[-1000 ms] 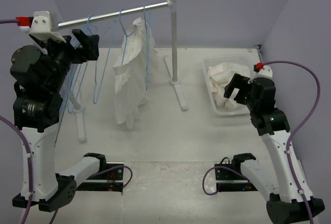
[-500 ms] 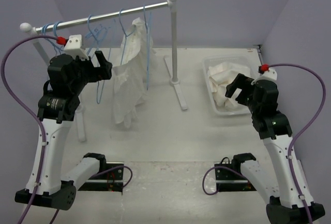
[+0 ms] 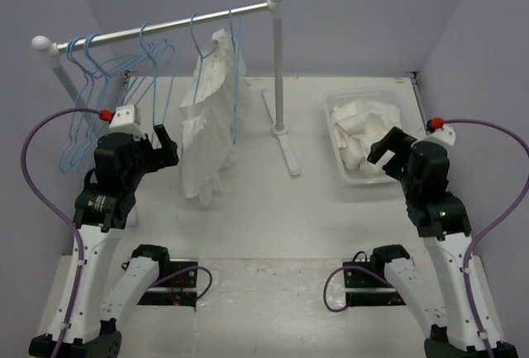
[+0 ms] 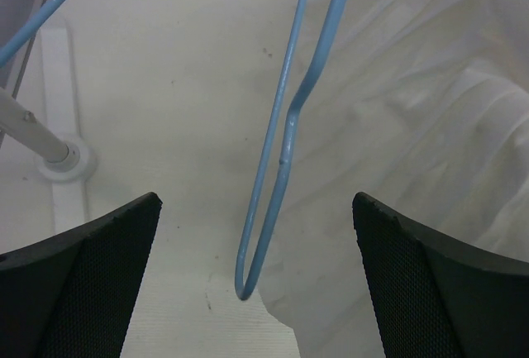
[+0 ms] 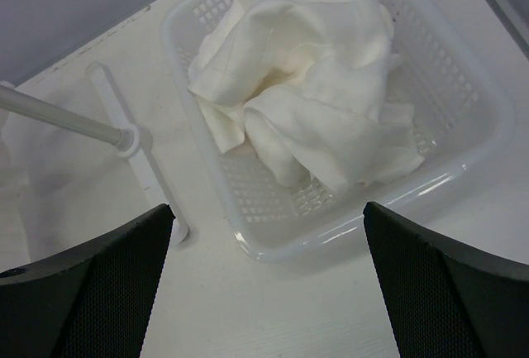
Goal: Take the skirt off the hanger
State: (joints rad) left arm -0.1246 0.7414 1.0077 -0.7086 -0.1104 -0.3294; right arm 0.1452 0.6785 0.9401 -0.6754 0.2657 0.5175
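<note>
Left claw (image 4: 256, 209) gapes empty before a thin blue wire hanger (image 4: 286, 139) and a long white hanging garment (image 3: 207, 139), right claw (image 5: 269, 213) likewise spread (nothing held) over the clear plastic basket (image 5: 430, 178) on the white worktop (image 3: 273, 209), which holds the crumpled white skirt (image 5: 314, 85).

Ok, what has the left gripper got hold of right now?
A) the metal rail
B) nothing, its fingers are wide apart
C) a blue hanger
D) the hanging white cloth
B: in the left wrist view the left gripper has its fingers spread wide. The blue hanger and the hanging white cloth lie beyond them, and neither is gripped.
</note>
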